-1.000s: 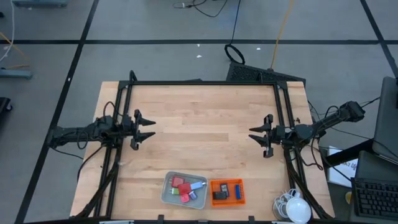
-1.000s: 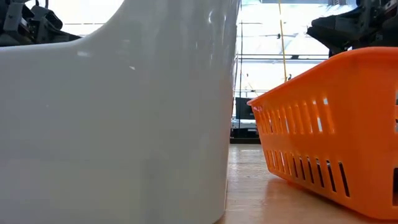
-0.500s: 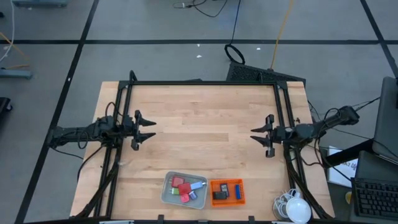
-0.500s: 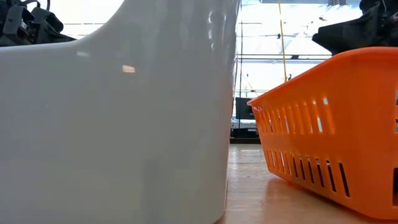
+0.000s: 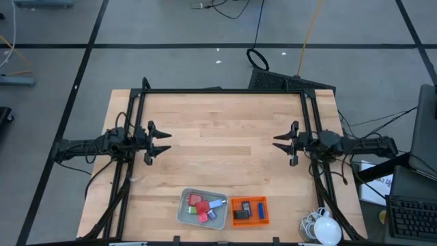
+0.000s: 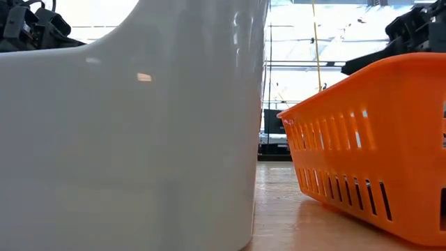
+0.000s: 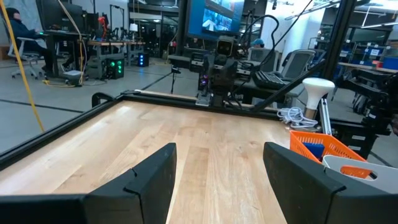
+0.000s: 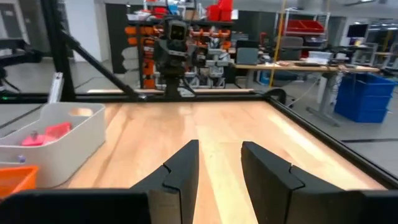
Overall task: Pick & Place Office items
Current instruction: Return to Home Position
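The office items lie near the table's near edge. The grey tray [image 5: 183,208] holds red blocks [image 5: 198,201], a green one [image 5: 202,218] and a white-blue piece [image 5: 216,203]. The orange mesh basket [image 5: 250,199] beside it holds a black flat piece [image 5: 240,214] and a blue block [image 5: 261,210]. My left gripper [image 5: 167,141] hovers open above the table's left side, and in its wrist view [image 7: 217,152] bare wood lies ahead. My right gripper [image 5: 276,143] hovers open above the right side, facing it [image 8: 219,149]. Both are far from the items.
A black frame [image 5: 218,91] runs along the table's far, left and right sides. A white round object with coiled cable [image 5: 324,227] sits at the near right corner. Bare wood [image 5: 222,143] lies between the grippers. The tray [image 6: 125,139] and basket [image 6: 369,139] fill the low view.
The right arm's rear part has swung toward the table's near edge, so the arm now lies level from the right. Its gripper has shifted slightly toward the far edge and stayed open.
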### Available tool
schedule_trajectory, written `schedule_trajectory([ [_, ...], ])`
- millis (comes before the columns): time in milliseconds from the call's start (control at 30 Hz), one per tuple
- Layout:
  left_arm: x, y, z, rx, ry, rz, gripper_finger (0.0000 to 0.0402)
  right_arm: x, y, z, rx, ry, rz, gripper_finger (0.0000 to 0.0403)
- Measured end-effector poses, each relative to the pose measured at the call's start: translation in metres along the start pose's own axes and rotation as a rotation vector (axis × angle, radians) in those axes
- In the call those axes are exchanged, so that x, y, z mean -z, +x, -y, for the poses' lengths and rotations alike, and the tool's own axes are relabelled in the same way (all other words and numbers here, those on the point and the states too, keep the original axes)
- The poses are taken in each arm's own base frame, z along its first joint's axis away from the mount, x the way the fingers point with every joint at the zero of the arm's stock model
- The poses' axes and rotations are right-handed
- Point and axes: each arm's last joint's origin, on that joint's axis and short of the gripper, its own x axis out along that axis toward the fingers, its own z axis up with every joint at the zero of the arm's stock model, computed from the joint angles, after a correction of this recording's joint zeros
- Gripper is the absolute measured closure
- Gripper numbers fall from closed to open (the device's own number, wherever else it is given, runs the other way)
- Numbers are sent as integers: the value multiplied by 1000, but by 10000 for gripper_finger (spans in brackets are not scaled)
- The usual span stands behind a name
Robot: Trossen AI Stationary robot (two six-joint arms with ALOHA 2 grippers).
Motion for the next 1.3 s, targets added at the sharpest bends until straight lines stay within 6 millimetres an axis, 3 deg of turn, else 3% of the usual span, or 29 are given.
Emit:
schedule_trajectory([
  [567, 0, 0, 0, 0, 0, 0, 158, 7, 5, 2, 20, -162, -86, 291],
  [1300, 0, 0, 0, 0, 0, 0, 158, 2, 5, 2, 28, -154, -33, 291],
])
